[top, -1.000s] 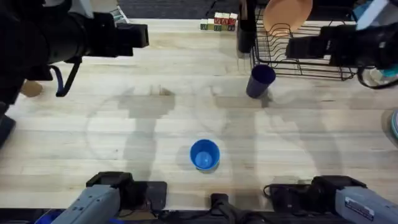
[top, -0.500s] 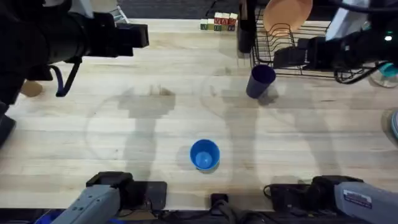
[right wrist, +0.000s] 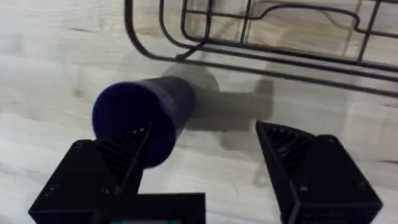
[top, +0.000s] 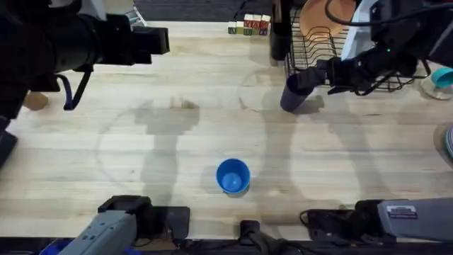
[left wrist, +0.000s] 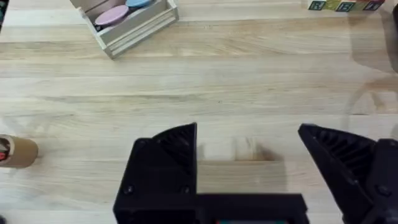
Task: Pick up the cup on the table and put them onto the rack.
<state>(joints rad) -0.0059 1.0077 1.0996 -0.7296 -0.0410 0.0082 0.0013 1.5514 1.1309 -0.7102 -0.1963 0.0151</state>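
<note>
A dark navy cup [top: 292, 96] stands on the table [top: 177, 142] just in front of the black wire rack [top: 318, 53], which holds an orange plate [top: 322, 15]. My right gripper [top: 307, 78] hangs open over this cup. In the right wrist view the navy cup [right wrist: 140, 115] sits by one of my fingers [right wrist: 118, 158], off to one side of the gap of the right gripper [right wrist: 205, 140], with the rack's wires [right wrist: 249, 37] behind. A light blue cup [top: 233, 176] stands upright near the front middle. My left gripper [top: 159, 40] is raised at the far left, and in its own wrist view the left gripper [left wrist: 249, 140] is open above bare wood.
Letter blocks [top: 248, 25] and a tall black object [top: 278, 32] stand at the back beside the rack. A grey tray [left wrist: 127, 18] with coloured discs and a brown roll [left wrist: 15, 151] lie on the left. A teal item [top: 442, 76] sits at the right edge.
My right arm has swung left and lowered from over the rack's front to the navy cup. The left arm and both cups have stayed put.
</note>
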